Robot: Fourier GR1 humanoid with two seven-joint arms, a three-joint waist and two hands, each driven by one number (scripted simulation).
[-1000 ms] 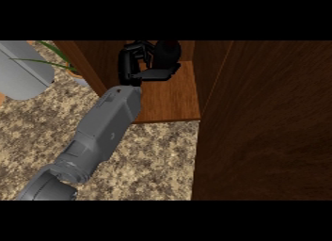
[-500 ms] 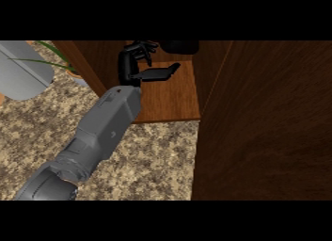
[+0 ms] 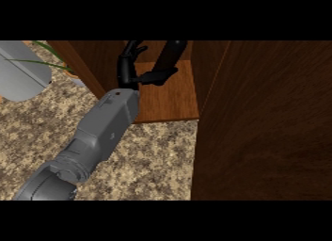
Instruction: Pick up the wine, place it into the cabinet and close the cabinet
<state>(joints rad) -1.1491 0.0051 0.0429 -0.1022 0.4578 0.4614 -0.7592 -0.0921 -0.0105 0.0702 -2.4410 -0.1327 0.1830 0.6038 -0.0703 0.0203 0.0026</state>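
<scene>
The wine bottle (image 3: 174,51), dark and slim, leans at a slant inside the open cabinet; its top is cut off by the view's edge. My left hand (image 3: 135,70) is just left of it, inside the cabinet. Its fingers (image 3: 130,55) stretch up and away, and its thumb (image 3: 160,74) points right toward the bottle's base. The hand is open and no longer wraps the bottle. The grey forearm (image 3: 106,127) runs down to the lower left. My right hand does not show.
The open cabinet door (image 3: 272,127), a large dark wood panel, fills the right side. The cabinet's left wall (image 3: 82,66) stands beside the forearm. A grey object (image 3: 15,70) and green leaves (image 3: 47,59) sit at the upper left on the speckled counter (image 3: 147,160).
One second ago the hand was curled round the bottle. Its fingers and thumb have since spread off it, and the bottle now leans at a slant in the cabinet.
</scene>
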